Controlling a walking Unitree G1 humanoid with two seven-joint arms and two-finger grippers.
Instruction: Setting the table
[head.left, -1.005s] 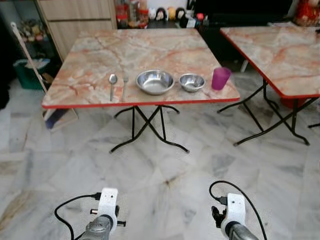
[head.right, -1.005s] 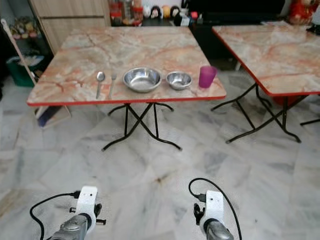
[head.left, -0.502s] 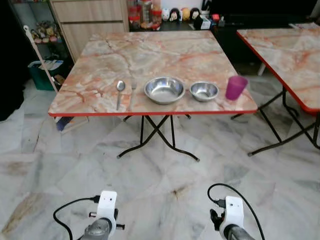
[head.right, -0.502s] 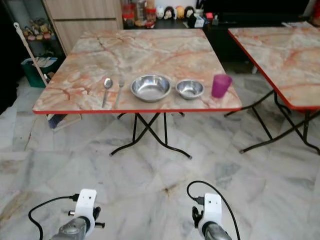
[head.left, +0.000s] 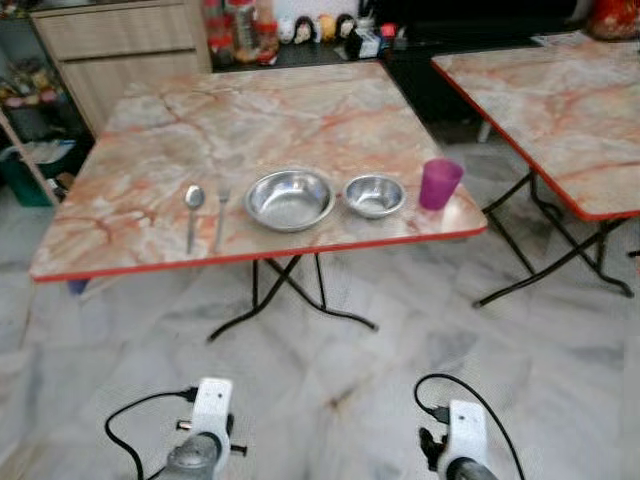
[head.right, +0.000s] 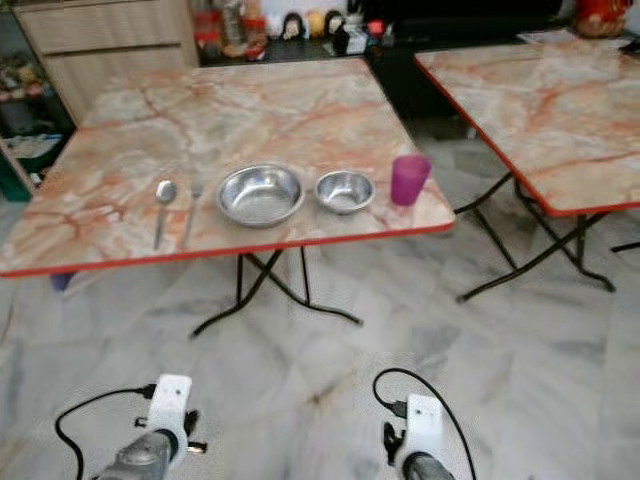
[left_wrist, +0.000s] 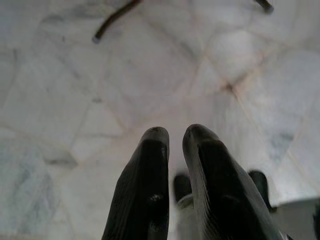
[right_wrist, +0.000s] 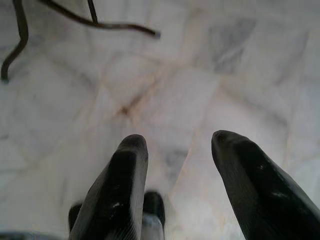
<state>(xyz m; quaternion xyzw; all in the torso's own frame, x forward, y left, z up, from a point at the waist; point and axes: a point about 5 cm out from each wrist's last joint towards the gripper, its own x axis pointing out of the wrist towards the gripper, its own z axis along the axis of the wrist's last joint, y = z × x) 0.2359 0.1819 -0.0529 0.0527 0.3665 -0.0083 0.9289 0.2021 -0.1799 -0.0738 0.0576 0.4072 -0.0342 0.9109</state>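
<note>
Along the near edge of the marble-patterned folding table (head.left: 150, 215) runs a row, left to right: a spoon (head.left: 192, 202) and a fork (head.left: 220, 210), side by side with handles toward the edge; a large steel bowl (head.left: 289, 198); a smaller steel bowl (head.left: 374, 194) just beside it (both upright); a purple cup (head.left: 440, 184), upright, near the right corner.

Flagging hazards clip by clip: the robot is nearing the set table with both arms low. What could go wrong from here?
1. The purple cup stands near the front right corner of the table; a bump there could tip it off.
2. The spoon and fork lie close together, so picking one could drag the other.
3. The table's crossed folding legs splay forward, so walking closer could catch them.
</note>
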